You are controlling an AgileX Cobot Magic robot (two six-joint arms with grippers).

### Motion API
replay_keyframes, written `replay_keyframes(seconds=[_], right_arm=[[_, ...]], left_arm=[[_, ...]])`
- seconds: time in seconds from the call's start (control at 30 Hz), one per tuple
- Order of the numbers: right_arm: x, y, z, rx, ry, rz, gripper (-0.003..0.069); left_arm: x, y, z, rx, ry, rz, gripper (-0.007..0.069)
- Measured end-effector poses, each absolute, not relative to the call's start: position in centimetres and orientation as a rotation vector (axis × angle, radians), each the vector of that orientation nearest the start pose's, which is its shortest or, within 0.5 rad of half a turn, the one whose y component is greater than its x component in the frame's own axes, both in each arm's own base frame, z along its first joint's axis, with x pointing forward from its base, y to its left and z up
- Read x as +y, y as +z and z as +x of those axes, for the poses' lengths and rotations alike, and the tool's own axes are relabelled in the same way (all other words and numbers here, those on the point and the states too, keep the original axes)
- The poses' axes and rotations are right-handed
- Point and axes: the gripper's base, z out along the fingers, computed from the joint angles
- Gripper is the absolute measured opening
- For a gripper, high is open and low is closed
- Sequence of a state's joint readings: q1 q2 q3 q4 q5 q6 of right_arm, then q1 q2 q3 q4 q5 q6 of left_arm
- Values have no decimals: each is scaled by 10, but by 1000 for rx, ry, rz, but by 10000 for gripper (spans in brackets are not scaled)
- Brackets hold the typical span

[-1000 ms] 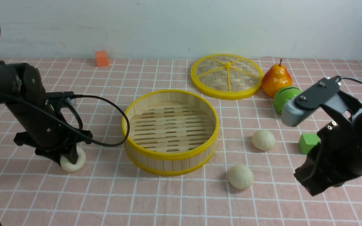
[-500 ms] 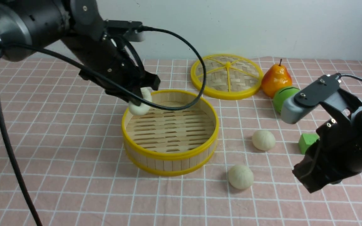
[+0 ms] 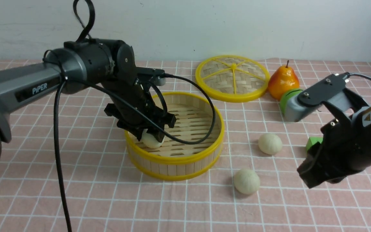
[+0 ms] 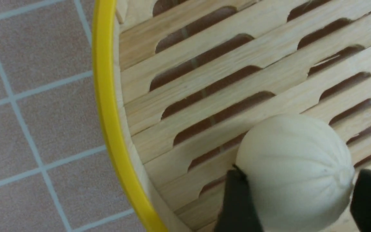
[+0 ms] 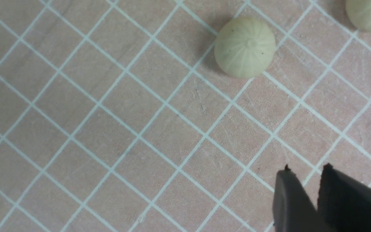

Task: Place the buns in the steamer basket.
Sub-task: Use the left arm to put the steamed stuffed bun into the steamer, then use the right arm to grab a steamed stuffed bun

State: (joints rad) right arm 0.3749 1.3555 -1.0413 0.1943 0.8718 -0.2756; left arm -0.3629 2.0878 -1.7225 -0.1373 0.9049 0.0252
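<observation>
My left gripper is opening around one bun, releasing it low inside the steamer basket, near the basket's left front wall. In the left wrist view the bun sits between the two black fingers, just over the slatted floor and next to the yellow rim. Two more buns lie on the pink checked cloth right of the basket, one farther and one nearer. My right gripper is partly open and empty, hovering right of the nearer bun.
The woven yellow-spoked lid lies flat behind the basket. A pear and a green striped ball stand at the back right, the ball partly hidden by my right arm. A green cube lies beside that arm.
My left gripper lifted the bun from the cloth at the left, carried it over the basket's rim and lowered it inside. My right arm barely shifted.
</observation>
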Motion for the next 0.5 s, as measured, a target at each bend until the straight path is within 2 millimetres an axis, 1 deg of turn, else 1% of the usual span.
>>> replay_keyframes(seconds=[0.07, 0.13, 0.17, 0.2, 0.23, 0.33, 0.4, 0.43, 0.47, 0.5], right_arm=[[113, 287, 250, 2576, 270, -730, 272], [115, 284, 255, 2588, 270, -731, 345], [117, 283, 260, 2595, 270, -732, 417], [117, 283, 261, 2595, 270, -732, 417], [120, 284, 268, 2596, 271, -734, 483], [126, 282, 283, 2603, 274, -735, 574], [130, 274, 293, 2626, 276, -736, 598], [132, 269, 298, 2641, 278, -738, 602], [133, 268, 299, 2645, 279, -737, 602], [138, 258, 306, 2669, 279, -750, 598]], left_arm=[[-170, 228, 423, 2749, -240, 444, 570], [-168, 244, 424, 2767, -210, 432, 618], [-166, 257, 425, 2773, -182, 417, 633], [-166, 259, 425, 2774, -178, 415, 634], [-165, 278, 425, 2769, -162, 385, 635], [-164, 323, 424, 2674, -189, 323, 602], [-161, 353, 416, 2604, -230, 286, 566], [-159, 370, 409, 2567, -253, 277, 542], [-159, 373, 407, 2560, -255, 276, 538], [-154, 400, 392, 2504, -281, 267, 499]])
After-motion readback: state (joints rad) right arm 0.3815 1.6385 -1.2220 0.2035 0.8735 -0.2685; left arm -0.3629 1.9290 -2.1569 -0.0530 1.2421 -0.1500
